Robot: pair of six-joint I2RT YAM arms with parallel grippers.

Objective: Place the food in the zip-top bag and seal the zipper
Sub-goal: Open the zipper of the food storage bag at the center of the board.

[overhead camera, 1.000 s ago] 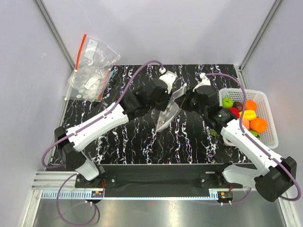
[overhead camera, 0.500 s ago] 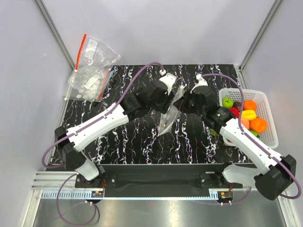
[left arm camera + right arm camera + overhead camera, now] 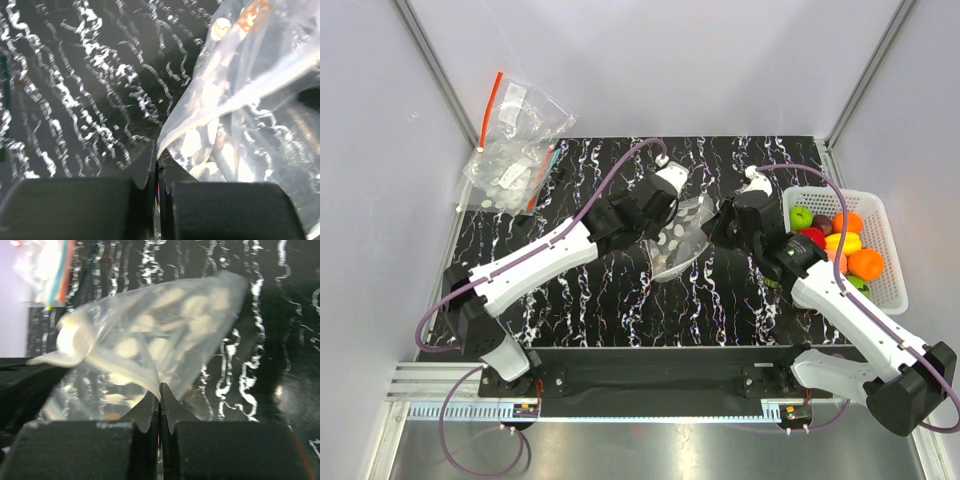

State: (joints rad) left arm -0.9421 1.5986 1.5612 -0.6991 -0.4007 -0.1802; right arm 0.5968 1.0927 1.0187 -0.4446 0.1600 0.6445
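The dotted zip-top bag (image 3: pixel 680 235) hangs between my two grippers over the middle of the black marbled mat. My left gripper (image 3: pixel 663 205) is shut on its left edge; in the left wrist view (image 3: pixel 158 162) the film (image 3: pixel 235 120) rises from the shut jaws. My right gripper (image 3: pixel 720 222) is shut on its right edge; in the right wrist view (image 3: pixel 160 390) the bag (image 3: pixel 165 340) spreads away from the jaws. The zipper shows as a pale strip (image 3: pixel 280 75). The food (image 3: pixel 840 245), toy fruits in several colours, lies in the white basket (image 3: pixel 893 250) at the right.
A pile of clear bags with a red strip (image 3: pixel 515 145) lies at the back left, partly off the mat (image 3: pixel 590 300). The enclosure walls stand close at left, right and back.
Both grippers have lowered and drawn apart, and the bag has gone from hanging upright to stretched flatter between them.
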